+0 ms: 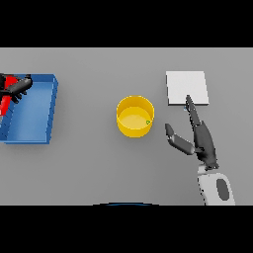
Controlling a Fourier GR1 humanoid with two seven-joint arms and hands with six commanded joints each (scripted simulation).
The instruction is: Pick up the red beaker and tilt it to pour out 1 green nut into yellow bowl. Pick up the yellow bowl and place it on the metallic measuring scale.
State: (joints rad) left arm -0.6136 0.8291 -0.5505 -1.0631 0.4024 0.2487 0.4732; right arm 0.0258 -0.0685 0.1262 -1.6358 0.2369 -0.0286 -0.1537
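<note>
Yellow bowl (135, 116) sits near the middle of the grey table (89, 168), and 1 small green nut (147, 122) lies inside it by its right wall. Just to the right of the bowl, the right hand (201, 141) rests over the table with its fingers straight and its thumb spread out toward the bowl, not touching it. Its longest fingertip reaches the lower edge of the pale square measuring scale (187, 87), which lies closer to the table's far right side. Over at the table's left edge sits a blue tray (39, 113). The left hand (19, 87) is above the tray's far left corner, curled round the red beaker (5, 101), partly cut off there.
</note>
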